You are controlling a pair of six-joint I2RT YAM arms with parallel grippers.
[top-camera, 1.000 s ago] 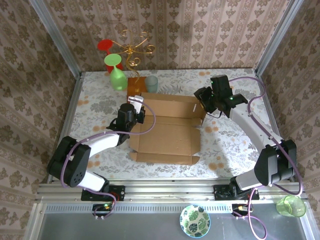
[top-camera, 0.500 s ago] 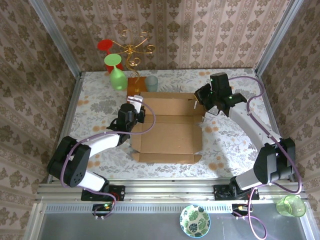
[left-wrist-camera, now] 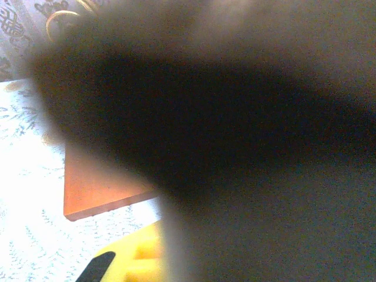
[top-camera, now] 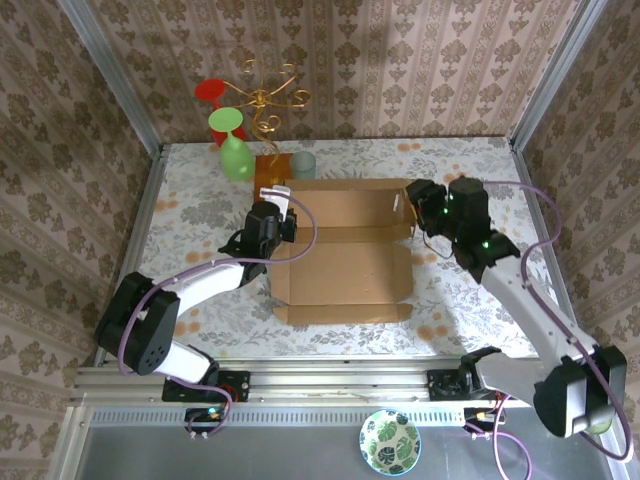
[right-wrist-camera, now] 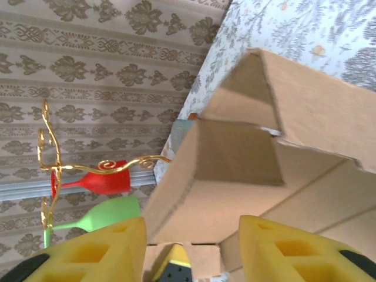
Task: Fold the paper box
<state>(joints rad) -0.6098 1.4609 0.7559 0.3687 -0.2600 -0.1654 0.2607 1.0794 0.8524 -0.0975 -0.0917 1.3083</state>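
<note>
Floral table (top-camera: 190, 205) — wooden slab (top-camera: 267, 172) beside paper box (top-camera: 345, 270); right hand (right-wrist-camera: 191, 249) released, left hand (top-camera: 272, 215) unclear.

In the left wrist view a big dark blur (left-wrist-camera: 235, 129) sits right at the lens, from the top down to the lower right. What it is cannot be told. It hides part of the orange wooden slab (left-wrist-camera: 97, 191) at the lower left. The bottom edge cuts off one yellow finger pad (left-wrist-camera: 138, 261), so you cannot tell how wide the left gripper (top-camera: 272, 225) stands.

In the right wrist view the bottom edge cuts the yellow pads (right-wrist-camera: 94, 252) of the right gripper (right-wrist-camera: 185, 247). The right edge cuts the paper box (right-wrist-camera: 317, 117). The left pad hides part of the green glass (right-wrist-camera: 111, 214).
</note>
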